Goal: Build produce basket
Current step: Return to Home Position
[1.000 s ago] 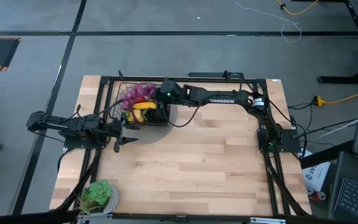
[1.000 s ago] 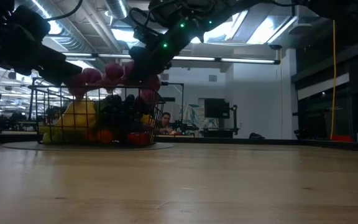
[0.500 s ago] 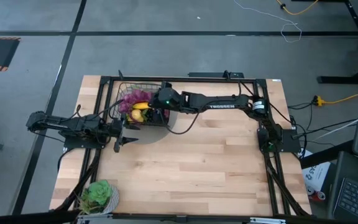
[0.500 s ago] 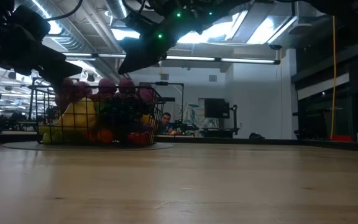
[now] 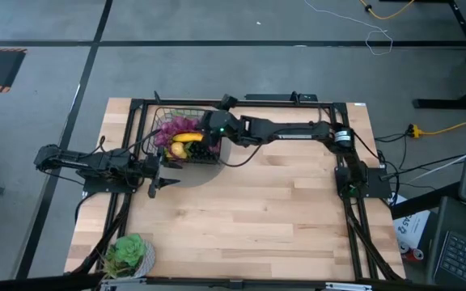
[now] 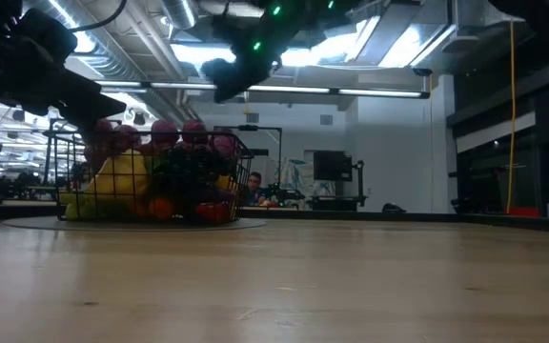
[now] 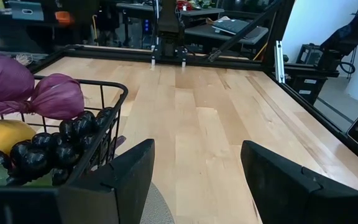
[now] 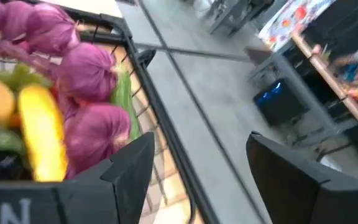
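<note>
Basket [image 5: 162, 113] stands on the table [image 5: 257, 218], close to the edge at the top of the high view and on the left arm's side. It is full: a purple bunch [image 5: 176, 124] lies on top toward the far side, a banana [image 5: 186, 137] sits at mid-basket, and dark grapes [image 5: 202, 150] are packed against the nearer wall. The low view confirms the load rising above the rim, purple bulbs uppermost, with something orange [image 6: 160, 208] low behind the mesh. Right gripper [image 8: 201, 140] hovers above the basket on the side toward the right arm's base, clear of the produce; its fingers are spread wide and hold nothing. In the low view it hangs well above the rim [image 6: 225, 78]. The right arm reaches across the table from its base on the right side. Left gripper [image 7: 197, 146] waits just beside the basket's near left corner, well above the table, fingers wide apart and empty; the basket wall and grapes show past one finger. A green plant [image 5: 128, 255] sits at the table's opposite left corner, well apart from the basket.
</note>
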